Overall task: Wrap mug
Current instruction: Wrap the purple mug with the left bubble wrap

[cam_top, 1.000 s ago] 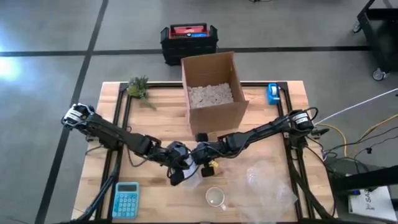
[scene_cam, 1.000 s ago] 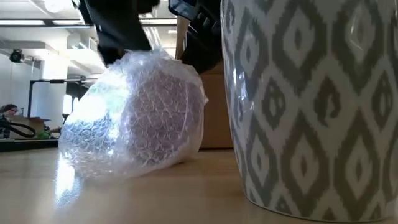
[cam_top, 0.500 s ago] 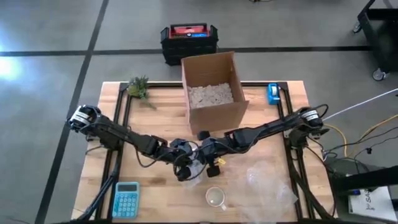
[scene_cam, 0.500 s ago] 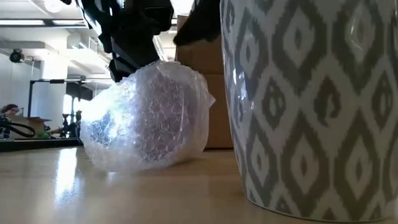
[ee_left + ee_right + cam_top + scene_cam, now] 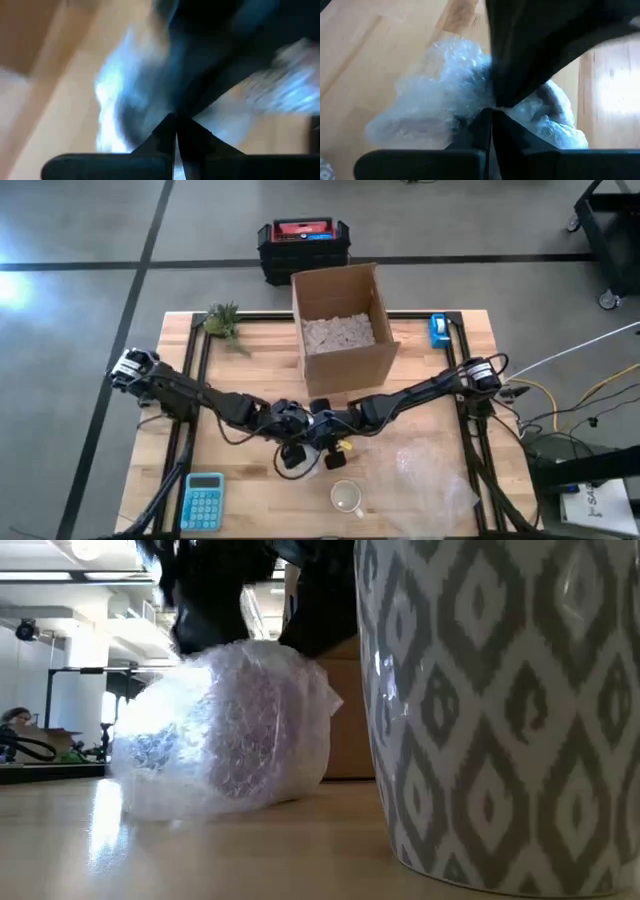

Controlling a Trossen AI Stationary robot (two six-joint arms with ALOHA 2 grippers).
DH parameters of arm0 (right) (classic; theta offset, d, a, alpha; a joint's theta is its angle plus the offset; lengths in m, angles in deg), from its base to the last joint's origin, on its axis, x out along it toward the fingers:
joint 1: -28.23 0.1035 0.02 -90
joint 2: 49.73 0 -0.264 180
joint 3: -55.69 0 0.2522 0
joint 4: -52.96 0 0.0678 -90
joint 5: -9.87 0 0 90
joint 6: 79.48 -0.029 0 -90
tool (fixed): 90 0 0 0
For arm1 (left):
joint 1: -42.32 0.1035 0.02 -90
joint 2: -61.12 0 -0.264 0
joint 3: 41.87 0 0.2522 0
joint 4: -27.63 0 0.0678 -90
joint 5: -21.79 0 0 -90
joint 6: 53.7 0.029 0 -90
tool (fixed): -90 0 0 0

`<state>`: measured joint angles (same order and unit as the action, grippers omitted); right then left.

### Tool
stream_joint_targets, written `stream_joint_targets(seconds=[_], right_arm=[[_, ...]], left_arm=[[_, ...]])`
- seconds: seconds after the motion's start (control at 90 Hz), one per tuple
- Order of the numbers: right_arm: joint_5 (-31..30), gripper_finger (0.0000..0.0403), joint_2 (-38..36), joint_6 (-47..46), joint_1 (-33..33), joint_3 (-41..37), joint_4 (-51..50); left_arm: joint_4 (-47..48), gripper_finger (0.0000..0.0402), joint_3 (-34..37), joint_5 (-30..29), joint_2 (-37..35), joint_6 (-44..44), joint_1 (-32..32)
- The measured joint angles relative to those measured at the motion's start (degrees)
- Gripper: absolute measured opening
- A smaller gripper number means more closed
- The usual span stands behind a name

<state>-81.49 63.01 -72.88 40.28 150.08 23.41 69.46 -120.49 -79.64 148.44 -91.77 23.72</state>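
Observation:
A mug bundled in clear bubble wrap (image 5: 225, 735) rests on the wooden table, in the middle near the front (image 5: 308, 456). The mug itself is hidden inside the wrap. My left gripper (image 5: 292, 448) and my right gripper (image 5: 325, 440) meet over the bundle's top, both shut on the wrap. In the low view they come down on it from above, the left (image 5: 210, 615) beside the right (image 5: 320, 610). The right wrist view shows the crumpled wrap (image 5: 430, 95) just past the shut fingers. My left gripper is shut on the bubble wrap at the bundle's top left (image 5: 205, 652), coming from above. The view along its fingers (image 5: 155, 137) is blurred, so the layers do not show. The bundle's underside lies on the table. My right gripper is shut on the bubble wrap at the bundle's top right (image 5: 310, 655), coming from above. Its fingers (image 5: 505, 130) meet against the crumpled wrap (image 5: 470, 100); how many layers they hold cannot be seen. The bundle stays on the table.
A white mug with a grey diamond pattern (image 5: 500, 710) stands unwrapped near the front edge (image 5: 347, 498). A loose sheet of bubble wrap (image 5: 430, 470) lies to the right. A calculator (image 5: 203, 500), an open cardboard box (image 5: 345, 330), a small plant (image 5: 222, 320) and a tape dispenser (image 5: 438, 330) stand around.
Both grippers have gone a little toward the table's right edge and then back to the left, staying shut on the wrap. The bundle has stayed in about the same place on the wood, and its wrap has been drawn in closer at the top.

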Motion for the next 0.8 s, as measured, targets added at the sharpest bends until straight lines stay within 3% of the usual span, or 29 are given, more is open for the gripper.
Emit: stream_joint_targets(seconds=[0.133,0.367,0.611,0.8], right_arm=[[0.0,0.0002,0.0,-0.9,0.0,-0.1,0.8],[0.2,0.0002,-1.1,-0.5,0.1,-0.2,0.2],[-0.6,0.0002,-9.4,2.7,0.0,3.0,-13.7],[-11.1,0.0002,-14.9,2.8,-1.4,1.6,-19.6]], left_arm=[[2.8,0.0000,-1.2,-2.4,0.1,1.4,0.0],[-0.6,0.0000,2.4,-2.0,2.6,1.0,-0.1],[-4.9,0.0000,3.9,-0.9,4.6,0.4,0.0],[-5.9,0.0000,4.1,-0.5,4.3,0.7,0.0]])
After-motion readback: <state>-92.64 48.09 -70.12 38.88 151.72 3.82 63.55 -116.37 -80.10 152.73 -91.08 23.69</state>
